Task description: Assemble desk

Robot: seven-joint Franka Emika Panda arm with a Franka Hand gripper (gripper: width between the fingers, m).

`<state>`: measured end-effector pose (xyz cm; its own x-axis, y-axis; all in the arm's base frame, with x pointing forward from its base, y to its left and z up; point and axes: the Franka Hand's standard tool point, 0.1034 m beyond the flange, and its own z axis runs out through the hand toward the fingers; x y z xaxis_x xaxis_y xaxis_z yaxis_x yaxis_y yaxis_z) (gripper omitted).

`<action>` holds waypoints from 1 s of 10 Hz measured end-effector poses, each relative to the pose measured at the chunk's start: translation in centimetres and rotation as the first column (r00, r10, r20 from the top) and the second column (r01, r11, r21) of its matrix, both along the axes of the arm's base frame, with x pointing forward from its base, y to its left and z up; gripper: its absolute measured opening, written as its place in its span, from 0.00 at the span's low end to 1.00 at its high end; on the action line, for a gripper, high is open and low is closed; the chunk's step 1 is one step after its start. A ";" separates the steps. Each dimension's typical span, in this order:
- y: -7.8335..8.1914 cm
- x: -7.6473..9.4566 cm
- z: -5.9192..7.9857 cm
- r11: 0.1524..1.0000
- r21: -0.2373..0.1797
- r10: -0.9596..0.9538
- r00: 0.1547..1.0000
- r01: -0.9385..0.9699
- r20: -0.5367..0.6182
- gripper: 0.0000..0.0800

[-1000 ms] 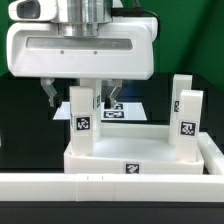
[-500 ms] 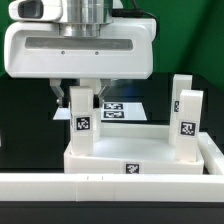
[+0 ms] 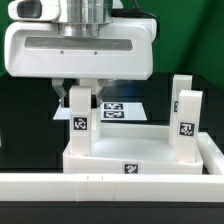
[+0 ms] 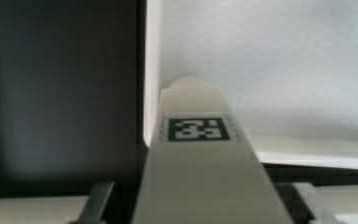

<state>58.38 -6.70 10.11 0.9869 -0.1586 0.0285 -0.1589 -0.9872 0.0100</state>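
The gripper (image 3: 81, 94) pinches an upright leg (image 3: 82, 122) standing in the desk top's (image 3: 128, 160) corner socket on the exterior view's left. Next, likely twisting it tight.

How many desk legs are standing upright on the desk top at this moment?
4. One leg stands at the exterior view's left corner, between the gripper fingers; another stands behind it at the back left, and two more legs stand at the right corners.
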 end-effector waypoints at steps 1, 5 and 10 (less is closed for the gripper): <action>-0.1 0.0 0.0 0.993 0.005 -0.116 0.993 0.116 0.000 0.36; -1.0 -0.5 0.0 0.923 0.006 -0.384 0.923 0.384 -0.001 0.37; -1.1 -0.6 0.0 0.887 -0.002 -0.461 0.887 0.461 -0.002 0.47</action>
